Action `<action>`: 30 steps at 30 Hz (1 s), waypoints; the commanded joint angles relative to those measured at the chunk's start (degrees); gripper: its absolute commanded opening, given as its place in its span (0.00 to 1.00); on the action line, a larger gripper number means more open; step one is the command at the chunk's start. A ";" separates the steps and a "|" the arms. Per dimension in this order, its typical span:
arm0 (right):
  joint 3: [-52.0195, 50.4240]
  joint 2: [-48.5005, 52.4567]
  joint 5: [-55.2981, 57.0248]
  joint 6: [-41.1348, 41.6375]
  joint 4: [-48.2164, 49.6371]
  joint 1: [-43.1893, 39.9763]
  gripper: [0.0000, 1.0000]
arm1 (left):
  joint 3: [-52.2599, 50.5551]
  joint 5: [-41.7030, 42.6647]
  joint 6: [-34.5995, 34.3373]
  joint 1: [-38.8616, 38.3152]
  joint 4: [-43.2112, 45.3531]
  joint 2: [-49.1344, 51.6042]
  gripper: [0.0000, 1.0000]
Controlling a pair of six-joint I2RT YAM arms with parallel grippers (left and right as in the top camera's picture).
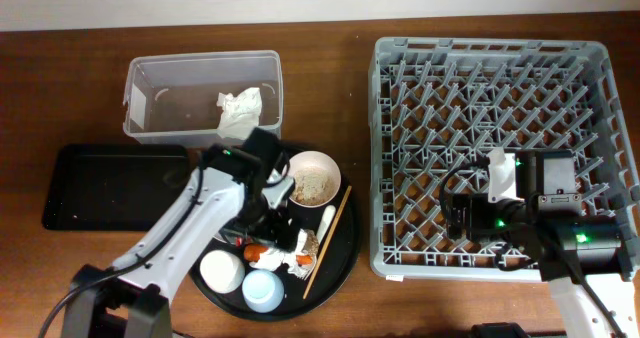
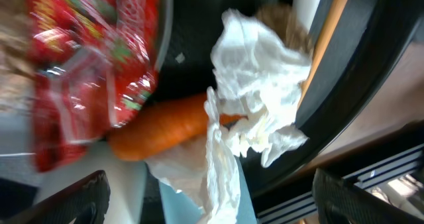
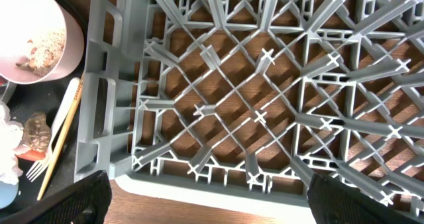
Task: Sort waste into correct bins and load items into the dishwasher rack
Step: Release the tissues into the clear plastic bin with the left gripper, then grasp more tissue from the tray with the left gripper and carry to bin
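Observation:
On the round black tray lie an orange carrot, a crumpled white tissue and a red wrapper. My left gripper hovers open just above them, with the tissue's lower end between its wide-apart fingers. In the overhead view the left gripper is beside the pink bowl, which holds rice. A white cup, a light blue cup, chopsticks and a fork share the tray. My right gripper is open and empty over the dishwasher rack, at its front-left corner.
The clear tub at the back left holds one tissue. The shallow black rectangular tray lies in front of it. A small brown lump sits by the fork.

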 commanded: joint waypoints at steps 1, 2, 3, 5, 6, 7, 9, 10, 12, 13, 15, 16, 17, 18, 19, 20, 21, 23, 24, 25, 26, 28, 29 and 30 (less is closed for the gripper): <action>1.07 -0.20 -0.13 0.02 -0.22 0.28 0.98 | -4.85 0.79 -1.44 -2.49 5.57 -0.13 0.81; 1.07 -0.20 -0.13 0.02 -0.46 0.28 0.98 | -5.62 0.76 -1.42 -3.41 7.10 -0.13 0.78; 1.07 -0.20 -0.13 0.02 -0.50 0.28 0.98 | -5.79 0.74 -1.42 -4.35 8.28 -0.13 0.70; 1.07 -0.20 -0.13 0.02 -0.50 0.28 0.98 | -5.81 0.68 -1.42 -5.68 9.55 -0.13 0.56; 1.07 -0.20 -0.13 0.02 -0.50 0.28 0.98 | -5.81 0.02 -1.42 -6.27 10.12 -0.13 0.55; 1.07 -0.20 -0.13 0.02 -0.50 0.28 0.98 | -5.81 -0.17 -1.44 -6.38 10.19 -0.13 0.53; 1.07 -0.20 -0.13 0.02 -0.50 0.28 0.98 | -5.99 -0.15 -1.44 -6.38 10.05 -0.13 0.41; 1.07 -0.20 -0.13 0.02 -0.52 0.28 0.98 | -6.58 -0.15 -1.44 -6.38 10.19 -0.13 0.41; 1.07 -0.20 -0.13 0.02 -0.52 0.28 0.98 | -7.63 -0.15 -1.44 -6.38 10.38 -0.07 0.40; 1.07 -0.20 -0.13 0.02 -0.52 0.28 0.98 | -8.79 -0.15 -1.44 -6.38 11.10 -0.07 0.40; 1.07 -0.20 -0.13 0.02 -0.52 0.28 0.98 | -9.03 -0.13 -1.44 -6.38 11.98 -0.07 0.27; 1.07 -0.20 -0.13 0.02 -0.55 0.28 0.98 | -9.03 -0.15 -1.44 -6.38 12.31 -0.07 0.18; 1.07 -0.20 -0.13 0.02 -0.74 0.28 0.98 | -8.79 -0.46 -1.44 -6.36 12.52 -0.09 0.04; 1.07 -0.20 -0.13 0.02 -0.83 0.28 0.98 | -8.00 -1.97 -1.84 -6.32 12.41 -0.15 0.01; 1.07 -0.20 -0.11 0.02 -0.83 0.28 0.98 | -5.84 -4.63 -2.49 -6.32 11.28 -0.42 0.01; 1.07 -0.20 -0.11 0.02 -0.85 0.28 0.98 | -3.78 -6.38 -2.51 -6.21 9.79 -0.81 0.00; 1.07 -0.20 -0.11 0.02 -0.85 0.28 0.98 | -1.57 -8.17 -2.49 -6.10 8.31 -1.33 0.00; 1.07 -0.20 -0.11 0.02 -0.81 0.28 0.98 | 7.67 -12.81 -2.45 -4.17 5.16 -3.87 0.00; 1.07 -0.20 -0.11 0.02 -0.74 0.28 0.98 | 11.26 -14.71 -2.45 -2.78 5.51 -4.63 0.01; 1.07 -0.20 -0.11 0.02 -0.74 0.28 0.98 | 15.08 -17.81 -2.43 -0.68 6.80 -4.74 0.01; 1.07 -0.20 -0.11 0.02 -0.74 0.28 0.98 | 16.59 -19.32 -2.43 0.85 8.92 -4.74 0.00; 1.07 -0.20 -0.11 0.02 -0.72 0.28 0.98 | 17.14 -19.93 -2.05 5.79 19.89 -4.15 0.01; 1.07 -0.20 -0.11 0.02 -0.72 0.28 0.98 | 17.11 -19.93 -2.05 7.67 23.67 -3.34 0.00; 1.07 -0.20 -0.13 0.02 -0.72 0.28 0.98 | 17.11 -19.89 -2.05 9.64 27.80 -1.81 0.01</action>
